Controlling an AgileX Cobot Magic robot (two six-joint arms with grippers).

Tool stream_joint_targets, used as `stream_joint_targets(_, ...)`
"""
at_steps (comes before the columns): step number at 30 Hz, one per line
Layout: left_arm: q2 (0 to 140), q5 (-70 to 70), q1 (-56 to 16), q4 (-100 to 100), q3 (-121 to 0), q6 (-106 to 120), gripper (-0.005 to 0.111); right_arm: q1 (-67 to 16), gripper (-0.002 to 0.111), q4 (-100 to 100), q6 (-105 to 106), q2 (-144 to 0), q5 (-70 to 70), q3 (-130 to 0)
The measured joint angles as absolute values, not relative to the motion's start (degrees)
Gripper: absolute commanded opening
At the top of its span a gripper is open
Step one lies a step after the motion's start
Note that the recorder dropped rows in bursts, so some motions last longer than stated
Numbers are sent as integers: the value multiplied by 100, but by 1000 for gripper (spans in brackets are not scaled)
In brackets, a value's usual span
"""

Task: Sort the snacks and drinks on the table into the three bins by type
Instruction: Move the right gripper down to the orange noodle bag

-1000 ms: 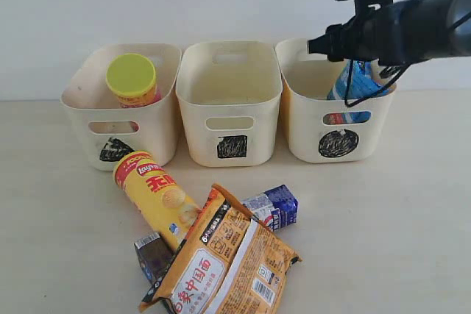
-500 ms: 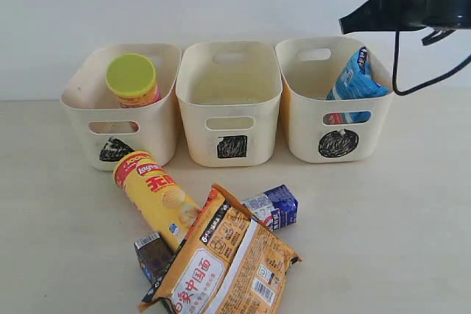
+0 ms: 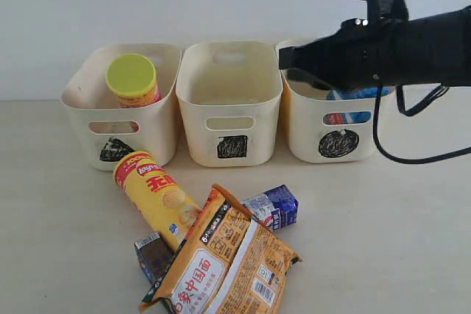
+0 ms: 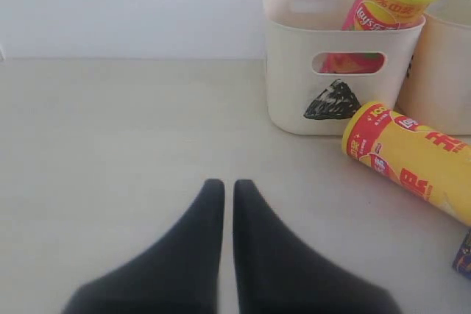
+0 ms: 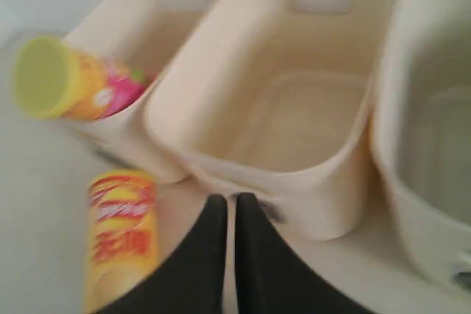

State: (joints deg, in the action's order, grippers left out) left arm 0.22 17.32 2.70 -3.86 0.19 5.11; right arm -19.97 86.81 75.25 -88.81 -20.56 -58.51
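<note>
The right fingers [image 5: 206, 262] are pressed together on nothing, raised by the square-marked bin's [image 3: 197, 130] rim at the bench's [image 3: 397, 240] far edge — free, I judge, for another pick. The left fingers [image 4: 195, 255], likewise clenched and empty, hover over bare bench. The yellow chip canister [image 3: 156, 198], orange-brown bag [image 3: 232, 262], blue and white carton [image 3: 274, 207] and dark carton [image 3: 153, 254] lie heaped near the front edge — unsorted.

Pale beige desk [image 3: 383, 240], faint wood grain. At the back, side by side in a row: triangle bin [image 3: 81, 126], square bin [image 3: 229, 131], circle bin [image 3: 305, 134]. In front, toppled on its side, yellow canister [image 3: 156, 198]; close by, blue and white carton [image 3: 274, 207] and dark carton [image 3: 153, 254], with orange-brown bag [image 3: 224, 266] sprawled partly over all three.
</note>
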Motion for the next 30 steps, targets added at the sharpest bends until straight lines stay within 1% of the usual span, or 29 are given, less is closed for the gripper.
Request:
stream_joint_targets(5, 22, 1732, 270, -386, 19, 511, 4, -1997, 0, 5102, 4483, -8871, -4438, -6667)
stream_joint_targets(6, 22, 1732, 270, -386, 19, 511, 4, -1997, 0, 4595, 4090, -8871, -4922, -6812)
stream_joint_targets(9, 22, 1732, 270, -386, 19, 511, 4, -2014, 0, 3876, 3574, -8827, -6003, -6927)
stream_joint_targets(13, 22, 1732, 270, -386, 19, 511, 4, -2423, 0, 3366, 3431, -8640, -6363, -6627)
stream_joint_targets(15, 22, 1732, 270, -386, 19, 511, 4, -2822, 3, 3169, 3379, -8556, -6381, -6421)
stream_joint_targets(17, 22, 1732, 270, -386, 19, 511, 4, -3246, 13, 3029, 3274, -8540, -6291, -6272)
stream_joint_targets(22, 22, 1732, 270, -386, 19, 511, 4, -4294, 54, 2723, 3045, -8540, -5673, -6013)
stream_joint_targets(24, 22, 1732, 270, -386, 19, 511, 4, -4670, 65, 2526, 2875, -8540, -5338, -5959)
stream_joint_targets(27, 22, 1732, 270, -386, 19, 511, 4, -5267, 73, 2050, 2338, -8540, -4684, -5908)
stream_joint_targets(30, 22, 1732, 270, -386, 19, 511, 4, -5795, 75, 1241, 1531, -8540, -4068, -5885)
